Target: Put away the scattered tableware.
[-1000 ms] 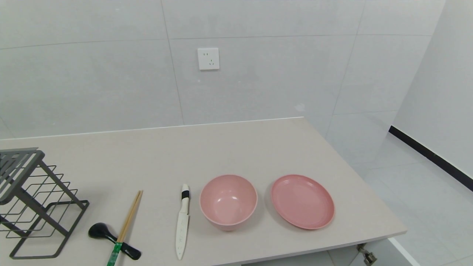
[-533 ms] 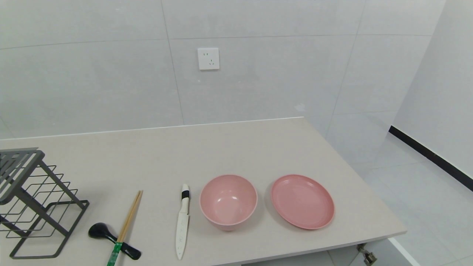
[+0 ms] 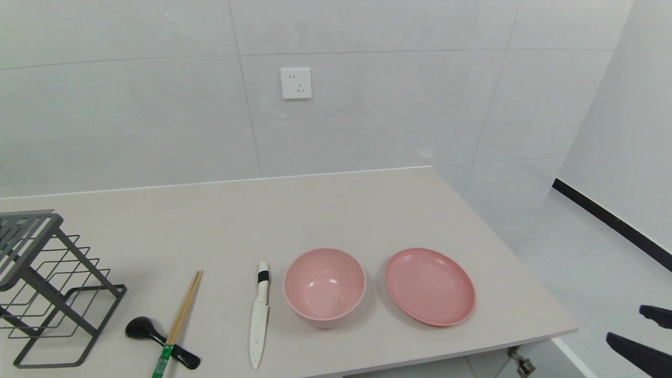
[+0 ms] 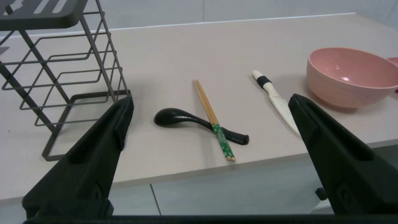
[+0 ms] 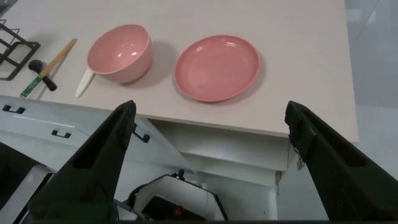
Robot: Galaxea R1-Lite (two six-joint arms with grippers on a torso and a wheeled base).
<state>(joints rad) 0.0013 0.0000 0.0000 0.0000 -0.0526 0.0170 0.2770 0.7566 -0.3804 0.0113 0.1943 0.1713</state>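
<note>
The task seems only at its start. The spoon, chopsticks, knife, bowl and plate lie in a row along the bottom of the head view, with the rack at lower left. The left gripper and right gripper both stand wide apart, holding nothing. Next, probably, one must descend onto a piece.
</note>
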